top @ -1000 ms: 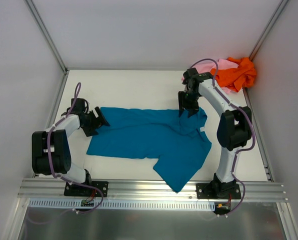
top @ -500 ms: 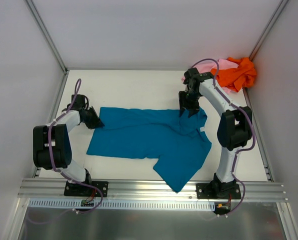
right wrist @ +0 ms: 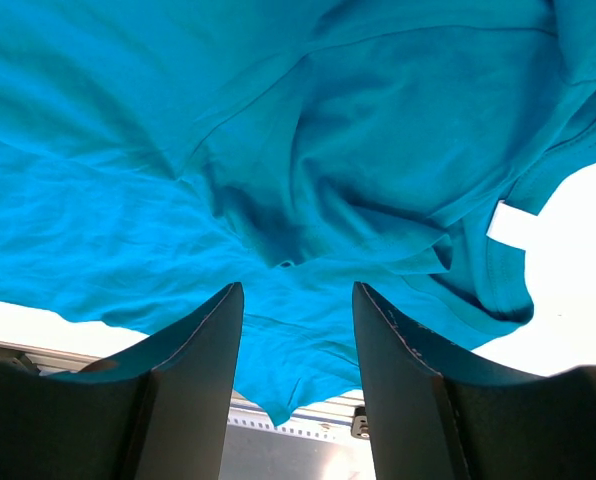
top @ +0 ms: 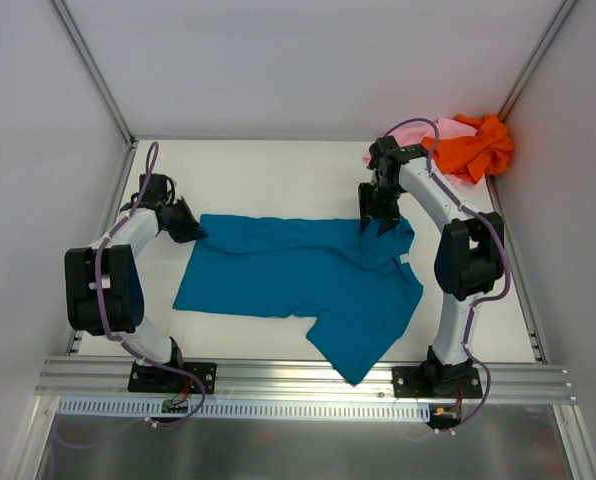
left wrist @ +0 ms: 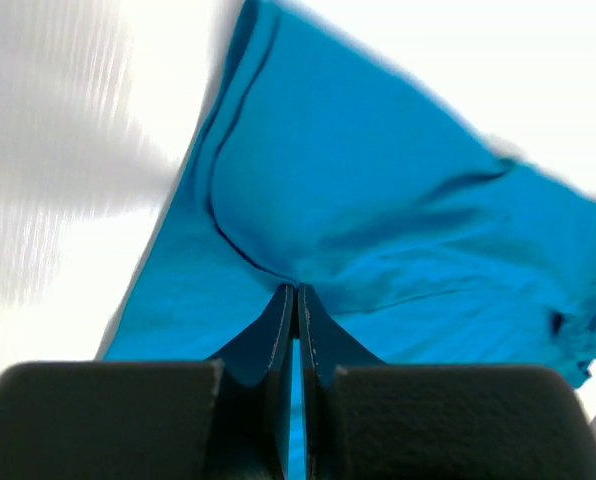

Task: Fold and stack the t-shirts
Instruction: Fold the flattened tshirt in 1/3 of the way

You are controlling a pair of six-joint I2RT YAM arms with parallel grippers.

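The teal-blue t-shirt [top: 298, 280] lies spread flat across the middle of the white table. My left gripper [top: 194, 231] is at its far left corner. In the left wrist view that gripper [left wrist: 296, 290] is shut, pinching a fold of the teal cloth [left wrist: 378, 200]. My right gripper [top: 377, 221] hangs over the shirt's far right part near the collar, jaws open around nothing [right wrist: 298, 292]. The white neck tag [right wrist: 513, 225] shows just to its right. The orange t-shirt [top: 473, 146] and the pink t-shirt [top: 419, 133] lie bunched together in the far right corner.
White walls with metal corner posts [top: 93, 70] close in the table on three sides. An aluminium rail [top: 298, 378] runs along the near edge, with both arm bases bolted to it. The teal shirt's lowest point [top: 350, 372] reaches that rail.
My left gripper has shut on the teal shirt's far left corner and drawn back toward the far left. The right arm has stayed still.
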